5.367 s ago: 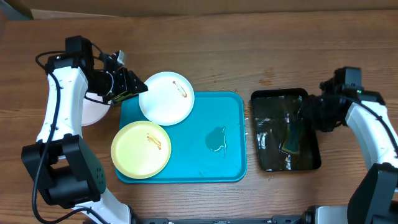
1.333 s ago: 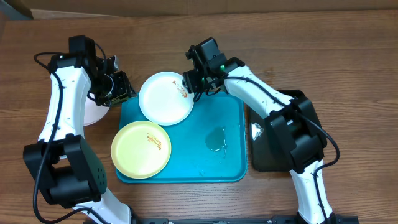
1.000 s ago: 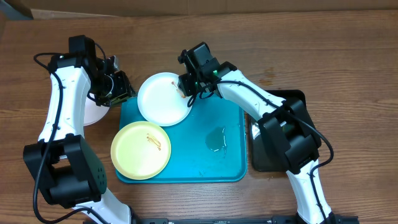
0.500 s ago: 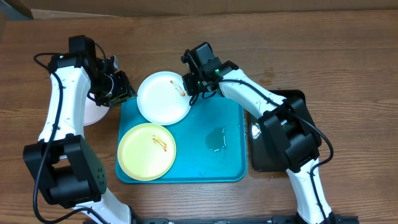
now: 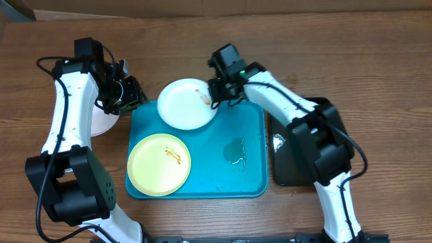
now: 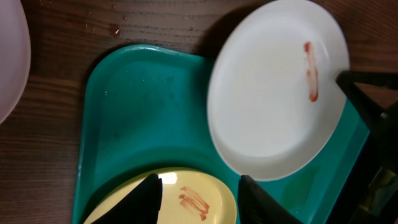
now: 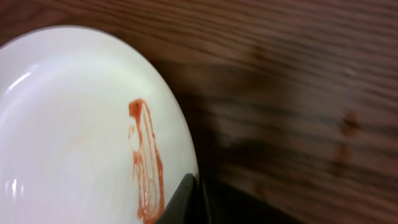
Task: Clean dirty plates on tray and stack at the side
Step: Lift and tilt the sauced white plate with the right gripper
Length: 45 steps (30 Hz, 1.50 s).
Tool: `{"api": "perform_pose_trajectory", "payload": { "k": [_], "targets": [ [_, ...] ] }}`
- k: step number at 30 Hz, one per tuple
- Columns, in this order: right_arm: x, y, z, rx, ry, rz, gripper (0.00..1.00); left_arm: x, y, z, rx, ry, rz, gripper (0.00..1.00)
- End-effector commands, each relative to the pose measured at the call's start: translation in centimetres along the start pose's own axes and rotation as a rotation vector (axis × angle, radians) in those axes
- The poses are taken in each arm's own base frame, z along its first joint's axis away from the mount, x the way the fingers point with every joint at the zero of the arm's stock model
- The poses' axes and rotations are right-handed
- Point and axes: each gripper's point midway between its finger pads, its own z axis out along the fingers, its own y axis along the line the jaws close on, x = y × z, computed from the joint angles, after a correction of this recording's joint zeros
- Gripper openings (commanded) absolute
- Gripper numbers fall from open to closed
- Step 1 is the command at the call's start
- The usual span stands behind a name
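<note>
A white plate (image 5: 187, 104) with an orange-brown smear (image 7: 148, 163) lies over the back rim of the turquoise tray (image 5: 233, 121). My right gripper (image 5: 217, 94) is shut on this plate's right rim, and its dark fingertips (image 7: 186, 198) pinch the edge beside the smear. A pale yellow plate (image 5: 159, 164) with its own smear (image 6: 194, 201) sits on the tray's front left. My left gripper (image 5: 128, 94) hovers open over the tray's back left corner, and its fingers (image 6: 148, 198) hold nothing. The white plate (image 6: 273, 93) fills the upper right of the left wrist view.
A pale plate (image 5: 101, 120) rests on the wooden table left of the tray, partly under my left arm. A small puddle (image 5: 234, 150) lies on the tray's right half. A black tray (image 5: 297, 169) stands to the right, mostly covered by my right arm.
My right gripper has shut on the white plate's rim and dragged the plate to the right and back. The yellow plate slid slightly right on the tray. The left arm shifted and turned slightly.
</note>
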Motion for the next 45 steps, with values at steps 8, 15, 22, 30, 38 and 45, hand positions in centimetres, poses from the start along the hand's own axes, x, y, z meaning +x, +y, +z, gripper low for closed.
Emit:
{"api": "perform_pose_trajectory", "payload": {
  "k": [8, 15, 22, 30, 38, 45],
  "targets": [
    [1.1, -3.0, -9.3, 0.116, 0.045, 0.235, 0.04, 0.0, -0.7, -0.9, -0.001, -0.029, 0.015, 0.46],
    [4.6, -5.1, -8.1, 0.218, 0.121, 0.407, 0.04, 0.9, -2.8, 1.4, 0.01, -0.011, 0.082, 0.46],
    [7.8, -5.4, -8.2, 0.293, 0.2, 0.664, 0.04, 2.5, -6.6, 3.7, 0.028, 0.013, 0.194, 0.51],
    [9.5, -3.2, -8.0, 0.31, 0.249, 0.607, 0.04, 2.8, -8.7, 4.8, -0.047, -0.021, 0.252, 0.5],
    [10.3, -2.7, -8.1, 0.385, 0.228, 0.632, 0.04, 2.7, -7.9, 5.2, -0.103, -0.034, 0.24, 0.5],
    [10.4, -2.7, -8.2, 0.389, 0.235, 0.631, 0.04, 3.3, -6.6, 7.3, -0.116, -0.027, 0.237, 0.52]
  ]
}}
